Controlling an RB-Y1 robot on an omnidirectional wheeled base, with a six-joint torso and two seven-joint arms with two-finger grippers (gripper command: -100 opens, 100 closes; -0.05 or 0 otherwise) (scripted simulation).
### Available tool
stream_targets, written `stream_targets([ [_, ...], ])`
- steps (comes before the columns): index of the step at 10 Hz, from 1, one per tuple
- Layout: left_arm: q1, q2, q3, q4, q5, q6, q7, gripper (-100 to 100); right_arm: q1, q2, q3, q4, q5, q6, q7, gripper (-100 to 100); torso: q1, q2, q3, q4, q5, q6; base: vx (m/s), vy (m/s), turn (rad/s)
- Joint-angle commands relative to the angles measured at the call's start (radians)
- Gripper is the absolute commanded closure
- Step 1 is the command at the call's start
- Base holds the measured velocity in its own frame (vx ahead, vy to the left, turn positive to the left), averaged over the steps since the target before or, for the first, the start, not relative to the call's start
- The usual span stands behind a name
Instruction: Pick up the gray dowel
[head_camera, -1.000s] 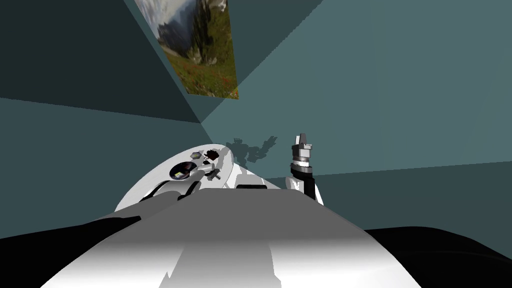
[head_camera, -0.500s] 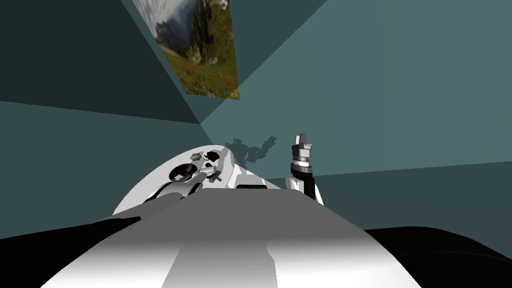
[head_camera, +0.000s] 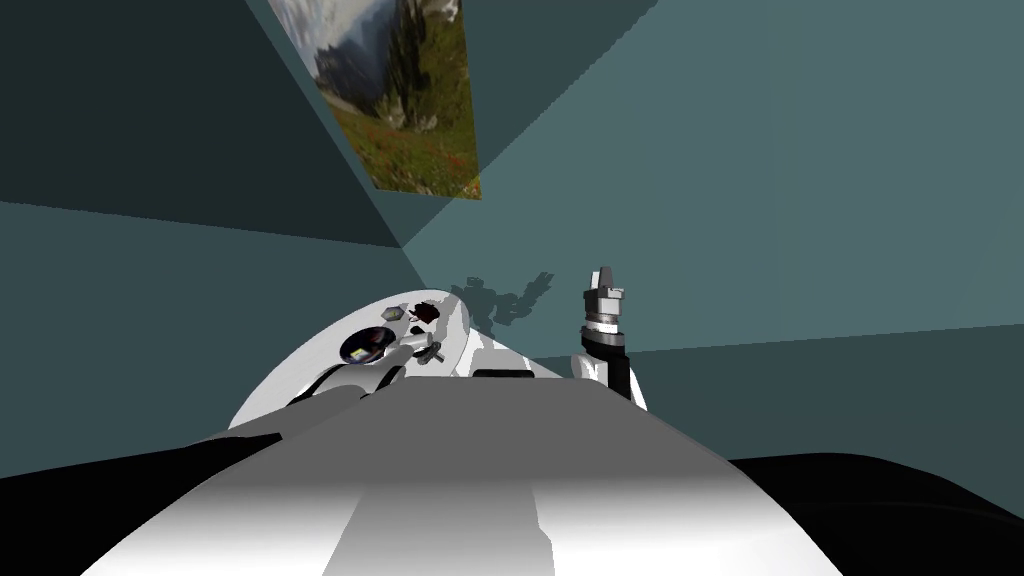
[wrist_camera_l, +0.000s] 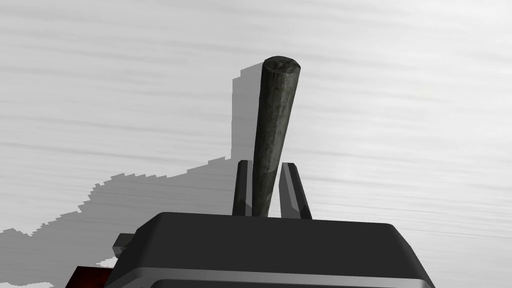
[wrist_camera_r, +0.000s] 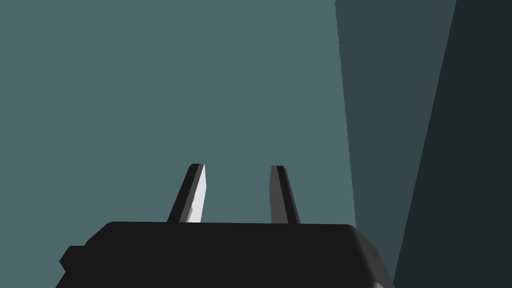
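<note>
The dowel (wrist_camera_l: 274, 120) is a dark gray, rough round stick that lies on a white tabletop (wrist_camera_l: 400, 100). It runs lengthwise between the fingers of my left gripper (wrist_camera_l: 265, 165). A gap shows between it and the right blade, so the gripper is not yet shut on it. In the head view that left gripper (head_camera: 430, 350) sits low over the round white table (head_camera: 290, 385). My right gripper (head_camera: 603, 283) is held up at the right, away from the table. In its wrist view the right gripper (wrist_camera_r: 237, 167) stands open with nothing between its fingers.
On the table near the left hand are a dark bowl (head_camera: 365, 345), a small grey hexagonal piece (head_camera: 392, 313) and a dark red object (head_camera: 425, 312). A dark red object (wrist_camera_l: 87, 277) also shows by the gripper's body. Teal walls close in behind the table.
My left forearm and hand have shifted slightly over the table beside the bowl. The right arm has not moved.
</note>
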Motion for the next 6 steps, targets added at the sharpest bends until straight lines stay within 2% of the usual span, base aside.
stream_targets([
  [1, 0.0, 0.0, 0.0, 0.0, 0.0, 0.0, 0.0, 100, 0.0, 0.0, 0.0, 0.0, 0.0, 0.0, 0.0, 0, 0.0, 0.0, 0.0, 0.0, 0.0, 0.0, 0.0, 0.0, 0.0],
  [2, 0.0, 0.0, 0.0, 0.0, 0.0, 0.0, 0.0, 0, 0.0, 0.0, 0.0, 0.0, 0.0, 0.0, 0.0, 0, 0.0, 0.0, 0.0, 0.0, 0.0, 0.0, 0.0, 0.0, 0.0],
  [3, -0.01, 0.019, 0.004, -0.021, 0.013, 0.032, -0.017, 100, 0.0, 0.0, 0.0, 0.0, 0.0, 0.0, 0.0, 0, 0.0, 0.0, 0.0, 0.0, 0.0, 0.0, -0.025, -0.063, 0.041],
  [4, -0.018, 0.034, 0.008, -0.031, 0.023, 0.055, -0.031, 100, 0.0, 0.0, 0.0, 0.0, 0.0, 0.0, 0.0, 0, -0.003, 0.001, 0.001, 0.0, -0.001, 0.0, -0.048, -0.105, 0.056],
  [5, -0.005, 0.027, 0.006, -0.042, 0.015, 0.047, -0.017, 100, 0.0, 0.0, 0.0, 0.0, 0.0, 0.0, 0.0, 0, -0.007, 0.002, 0.001, 0.001, -0.002, 0.0, -0.021, -0.046, 0.014],
  [6, -0.007, 0.029, 0.006, -0.043, 0.017, 0.052, -0.02, 0, 0.0, 0.0, 0.0, 0.0, 0.0, 0.0, 0.0, 0, -0.004, 0.002, 0.001, 0.0, -0.001, 0.0, -0.004, -0.009, -0.001],
])
